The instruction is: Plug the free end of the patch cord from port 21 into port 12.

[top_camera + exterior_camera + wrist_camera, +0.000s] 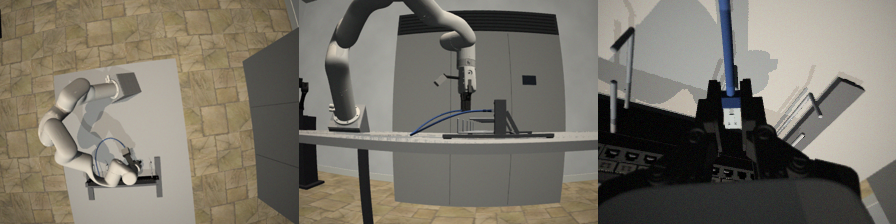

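My gripper (465,109) (731,95) points down, shut on the cord's free plug. The plug (732,119) is clear with a blue boot; its nose points towards the rack and it looks slightly turned from square to the port row. Its latch cannot be made out. The blue cord (110,138) (439,120) (726,50) loops back, low near the table, to its plugged end (489,110) in the rack. The rack (159,190) (500,116) stands upright; a gap separates my fingers from its face. Dark ports (632,156) show in the wrist view; port numbers are unreadable and some ports are hidden.
Thin wire guides (151,167) (481,119) (629,75) stick out from the rack front on both sides of my gripper. The rack's feet (159,166) (532,135) (823,112) lie on the table (161,116) (384,137). The arm covers part of the rack in the top view.
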Controlling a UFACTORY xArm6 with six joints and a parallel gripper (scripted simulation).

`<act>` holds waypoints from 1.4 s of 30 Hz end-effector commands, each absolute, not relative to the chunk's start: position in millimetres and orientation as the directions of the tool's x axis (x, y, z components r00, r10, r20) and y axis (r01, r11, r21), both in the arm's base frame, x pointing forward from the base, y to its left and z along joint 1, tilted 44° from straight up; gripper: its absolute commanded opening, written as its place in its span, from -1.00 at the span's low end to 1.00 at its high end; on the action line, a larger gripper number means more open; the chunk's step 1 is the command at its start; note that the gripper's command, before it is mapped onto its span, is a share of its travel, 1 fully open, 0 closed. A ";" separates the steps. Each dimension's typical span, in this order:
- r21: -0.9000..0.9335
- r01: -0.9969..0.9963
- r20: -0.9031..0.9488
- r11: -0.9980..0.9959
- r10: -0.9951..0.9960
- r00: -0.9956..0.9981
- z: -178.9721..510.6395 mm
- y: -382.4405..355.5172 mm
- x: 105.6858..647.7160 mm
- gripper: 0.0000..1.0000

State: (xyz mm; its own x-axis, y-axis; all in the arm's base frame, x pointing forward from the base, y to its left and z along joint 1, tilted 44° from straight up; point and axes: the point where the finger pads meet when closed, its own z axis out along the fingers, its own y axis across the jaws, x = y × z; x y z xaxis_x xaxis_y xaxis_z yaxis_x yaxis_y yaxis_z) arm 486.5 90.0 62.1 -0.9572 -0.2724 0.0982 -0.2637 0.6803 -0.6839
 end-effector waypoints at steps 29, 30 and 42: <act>-0.663 0.141 -0.186 0.735 0.021 -0.982 132.4 41.2 503.7 -1.00; -0.663 0.143 -0.187 0.735 0.023 -0.982 132.8 40.9 503.7 -1.00; -0.662 0.149 -0.191 0.735 0.027 -0.981 133.8 40.2 504.0 -1.00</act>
State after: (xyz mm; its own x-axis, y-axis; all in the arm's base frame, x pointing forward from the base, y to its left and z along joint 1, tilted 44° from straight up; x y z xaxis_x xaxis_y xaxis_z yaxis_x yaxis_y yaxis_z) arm 503.0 39.1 132.4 -0.9818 0.0279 -0.1876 0.1476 0.7336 -0.6633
